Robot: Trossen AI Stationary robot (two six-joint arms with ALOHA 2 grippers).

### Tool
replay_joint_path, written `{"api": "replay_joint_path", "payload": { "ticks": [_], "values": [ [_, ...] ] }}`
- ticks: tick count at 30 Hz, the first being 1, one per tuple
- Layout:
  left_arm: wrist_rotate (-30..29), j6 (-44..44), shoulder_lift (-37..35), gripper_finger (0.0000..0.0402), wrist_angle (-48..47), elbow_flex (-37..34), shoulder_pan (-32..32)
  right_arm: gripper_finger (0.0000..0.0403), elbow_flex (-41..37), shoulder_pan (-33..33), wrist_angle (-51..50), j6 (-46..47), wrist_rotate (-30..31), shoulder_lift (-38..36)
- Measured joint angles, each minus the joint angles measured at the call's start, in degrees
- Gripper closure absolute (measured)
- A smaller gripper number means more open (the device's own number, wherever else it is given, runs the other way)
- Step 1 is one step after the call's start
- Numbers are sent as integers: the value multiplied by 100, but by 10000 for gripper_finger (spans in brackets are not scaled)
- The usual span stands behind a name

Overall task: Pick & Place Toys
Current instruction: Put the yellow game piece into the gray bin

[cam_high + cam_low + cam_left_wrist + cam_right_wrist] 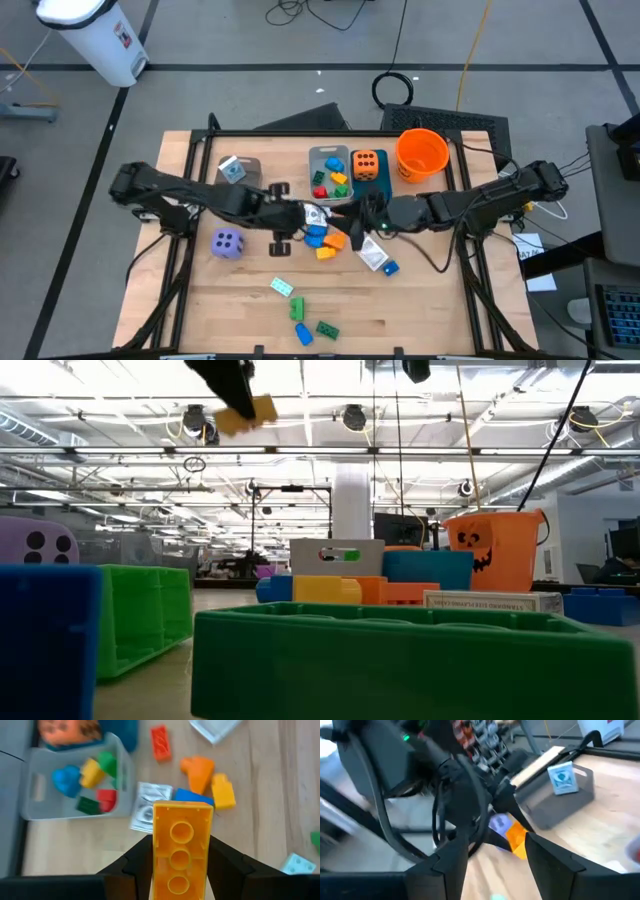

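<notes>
Wooden table [420, 310], no legible print; left jaws [181, 865] clamping yellow brick [181, 847], right jaws' [492, 850] state unclear.

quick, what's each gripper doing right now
Left gripper: shut on a yellow brick, held up off the table.
Right gripper: open, holding nothing, near the middle of the table.

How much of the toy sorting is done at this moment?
Partly done. The grey bin already holds several bricks, and an orange die sits in the teal bin beside it. In hand: the left end effector grips a yellow-orange brick above the table. Left: a purple die, the central brick cluster, a white packet and green and blue bricks near the front edge.
</notes>
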Motion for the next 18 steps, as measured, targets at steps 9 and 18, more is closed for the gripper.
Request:
{"api": "replay_joint_path", "payload": {
  "ticks": [9,18],
  "values": [
    [-563,-45,-283,247,-3,10,-2,216,-4,-246,751,1272,-170,446],
    [-575,-117,-255,246,39,7,-13,216,-9,-337,914,1595,-163,951]
  ]
}}
